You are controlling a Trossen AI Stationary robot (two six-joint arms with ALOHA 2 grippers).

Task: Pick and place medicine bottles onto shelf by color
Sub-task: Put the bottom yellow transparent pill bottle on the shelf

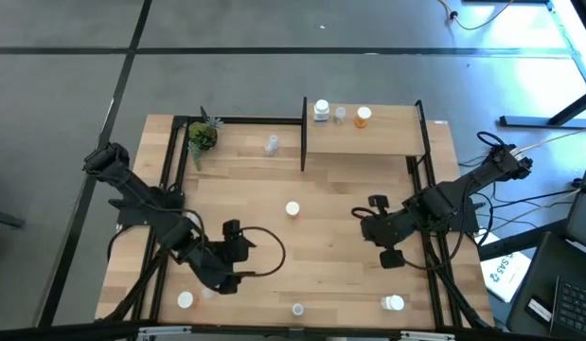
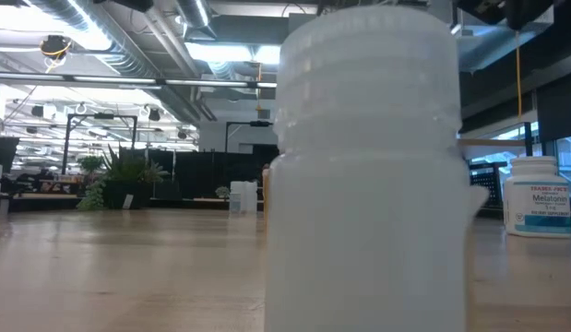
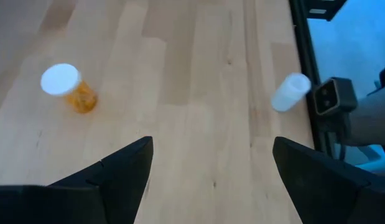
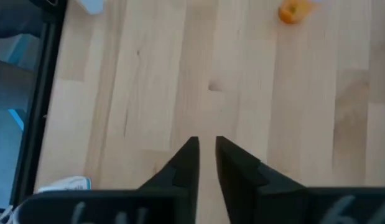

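Observation:
The shelf [image 1: 368, 140] stands at the table's far right and bears a white [image 1: 321, 111], a clear [image 1: 340, 115] and an orange bottle [image 1: 364, 116]. An orange bottle with a white cap [image 1: 293, 208] [image 3: 69, 89] stands mid-table. A clear one [image 1: 272, 144] stands left of the shelf. Three more stand along the near edge: [image 1: 185, 299], [image 1: 297, 308] [image 3: 290, 92] and a labelled white one [image 1: 394, 303] [image 2: 539, 195]. My left gripper [image 1: 238, 242] [image 3: 211, 165] hovers open at near left. My right gripper [image 1: 368, 210] [image 4: 206, 155] hovers right of centre, fingers barely parted, nothing between them.
A small potted plant [image 1: 203, 135] sits at the far left corner. Black frame rails [image 1: 430, 204] run along the table's sides. In the low view the near-edge bottle [image 2: 368, 166] fills the middle of the picture. Bare wood lies between both grippers.

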